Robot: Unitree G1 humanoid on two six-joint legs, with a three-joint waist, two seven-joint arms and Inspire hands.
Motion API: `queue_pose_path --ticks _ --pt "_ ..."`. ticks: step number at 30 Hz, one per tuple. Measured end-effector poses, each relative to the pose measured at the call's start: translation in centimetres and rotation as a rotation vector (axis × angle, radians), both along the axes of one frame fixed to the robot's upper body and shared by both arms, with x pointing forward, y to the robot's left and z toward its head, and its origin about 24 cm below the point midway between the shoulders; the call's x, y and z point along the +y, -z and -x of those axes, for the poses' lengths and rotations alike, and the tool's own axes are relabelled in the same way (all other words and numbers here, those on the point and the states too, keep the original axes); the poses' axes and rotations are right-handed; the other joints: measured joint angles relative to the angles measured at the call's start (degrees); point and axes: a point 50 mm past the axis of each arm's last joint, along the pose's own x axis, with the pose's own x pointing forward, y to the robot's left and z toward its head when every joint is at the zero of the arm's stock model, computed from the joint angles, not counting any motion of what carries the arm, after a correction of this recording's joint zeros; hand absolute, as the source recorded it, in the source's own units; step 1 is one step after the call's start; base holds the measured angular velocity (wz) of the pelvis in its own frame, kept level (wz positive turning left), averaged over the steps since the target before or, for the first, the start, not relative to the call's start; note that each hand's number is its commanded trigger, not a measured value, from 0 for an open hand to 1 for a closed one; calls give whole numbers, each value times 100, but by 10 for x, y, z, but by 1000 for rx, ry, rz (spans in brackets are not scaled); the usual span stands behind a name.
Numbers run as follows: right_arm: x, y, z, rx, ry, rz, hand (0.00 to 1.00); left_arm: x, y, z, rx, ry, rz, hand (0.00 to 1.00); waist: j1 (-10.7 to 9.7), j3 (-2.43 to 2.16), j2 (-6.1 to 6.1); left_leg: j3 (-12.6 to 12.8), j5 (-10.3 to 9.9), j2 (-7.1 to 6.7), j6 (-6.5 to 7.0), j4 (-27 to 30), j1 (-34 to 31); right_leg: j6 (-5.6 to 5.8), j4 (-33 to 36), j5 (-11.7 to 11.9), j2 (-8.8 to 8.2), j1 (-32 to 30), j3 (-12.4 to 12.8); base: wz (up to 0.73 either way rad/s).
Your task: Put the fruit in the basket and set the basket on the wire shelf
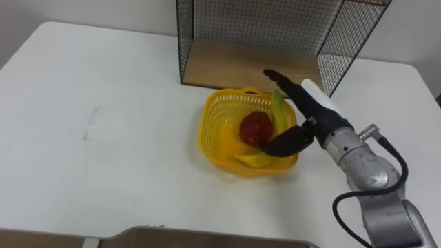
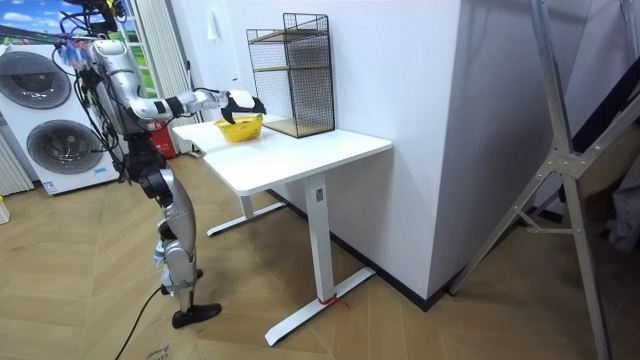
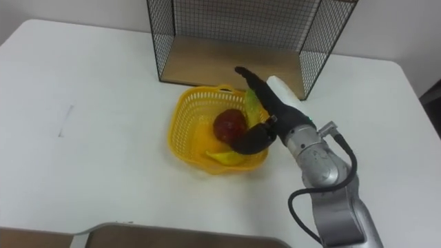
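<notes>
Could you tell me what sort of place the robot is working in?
Probably a home-style laundry or utility room: washing machines stand behind the robot, the floor is wood, and a white table carries a wire shelf and a yellow basket of fruit.
</notes>
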Motion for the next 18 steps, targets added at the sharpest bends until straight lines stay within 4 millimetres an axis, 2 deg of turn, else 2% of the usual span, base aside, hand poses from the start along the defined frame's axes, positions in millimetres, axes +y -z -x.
queue_pose_path --ticks 5,10,12,15,18 --pt "-7 -16 0 -96 41 -162 0 -1 1 9 -15 -21 7 0 -73 -15 77 6 0 0 0 -8 33 0 0 0 0 24 29 0" --pt "-14 -33 7 -213 67 -373 0 4 1 23 -33 -176 18 0 -167 -3 131 38 0 1 0 -24 72 0 -2 0 0 43 37 -3" --pt "-19 -35 8 -237 94 -433 0 6 1 28 -41 -226 8 0 -222 3 159 39 0 2 0 -15 73 0 -7 0 -1 51 25 0" --pt "-29 -32 14 -263 166 -499 0 10 0 35 -81 -369 -11 0 -249 -34 214 42 0 8 0 -16 101 0 -18 0 4 84 35 0" --pt "-39 -25 20 -271 255 -526 0 19 -4 35 -133 -490 -65 0 -270 -38 313 35 0 6 0 -36 131 0 -25 0 3 123 23 0"
